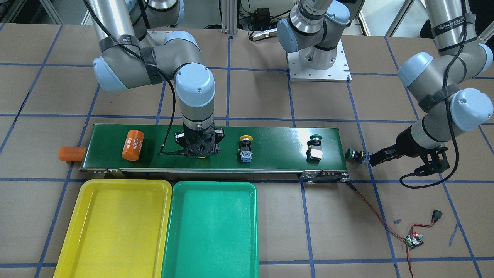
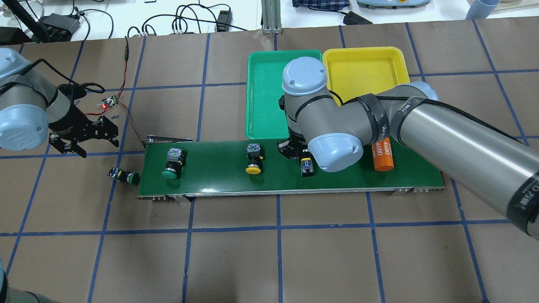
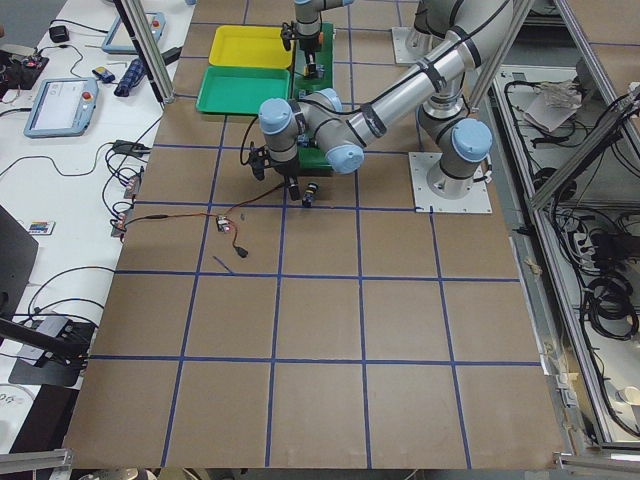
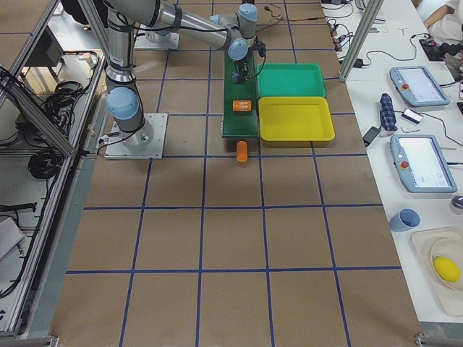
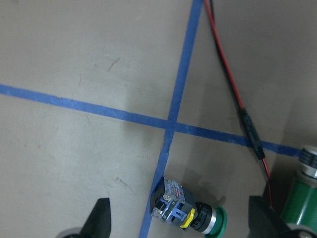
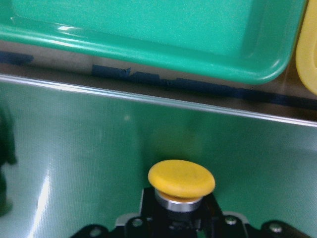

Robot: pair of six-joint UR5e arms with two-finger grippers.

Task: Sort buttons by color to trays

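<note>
An orange cylinder (image 2: 382, 156) lies at the green belt's (image 2: 236, 185) right end; another (image 1: 71, 153) rests just beyond, on the table (image 2: 320, 252).

yellow tray (image 1: 115, 231), green tray (image 1: 210, 231): glossy plastic | belt (image 1: 278, 143): smooth, shiny | table (image 1: 270, 239): matt paper

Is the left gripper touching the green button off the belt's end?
Apart. Left wrist view: the green button lies between the open fingers, bare table on both sides.
</note>
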